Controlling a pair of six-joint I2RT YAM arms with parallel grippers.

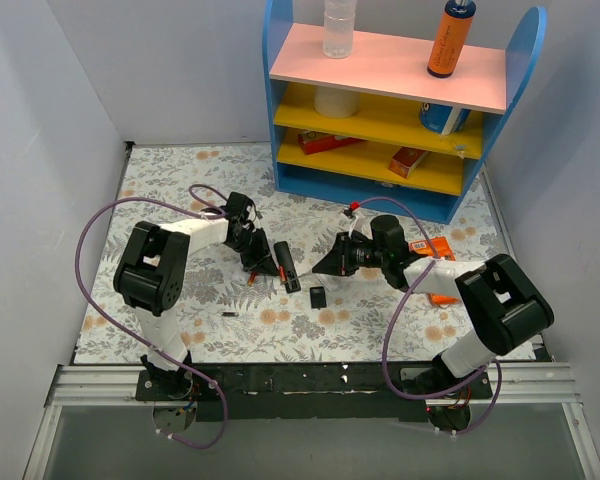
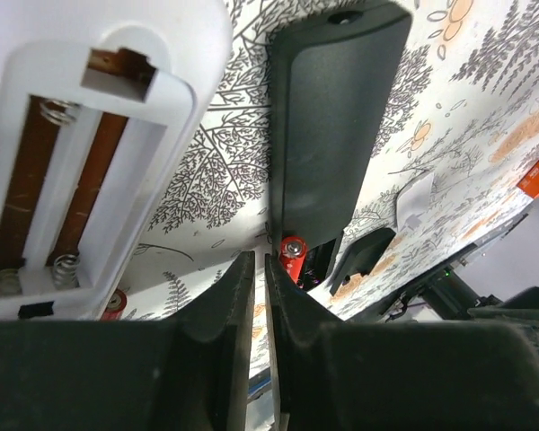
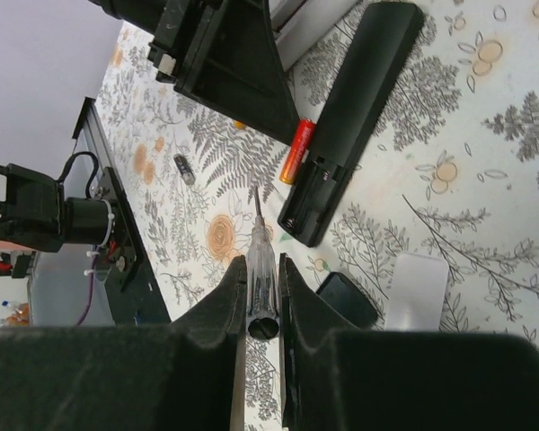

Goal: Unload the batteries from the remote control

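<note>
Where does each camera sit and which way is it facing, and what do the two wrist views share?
Top external: above and behind the bases, looking down on the table and shelf; left arm and right arm show.
Left wrist: on the left arm, looking past the left gripper at the remote and a battery.
Right wrist: on the right arm, looking past the right gripper, shut on a screwdriver, at the remote.
Shared: both wrist views show the remote and battery.
</note>
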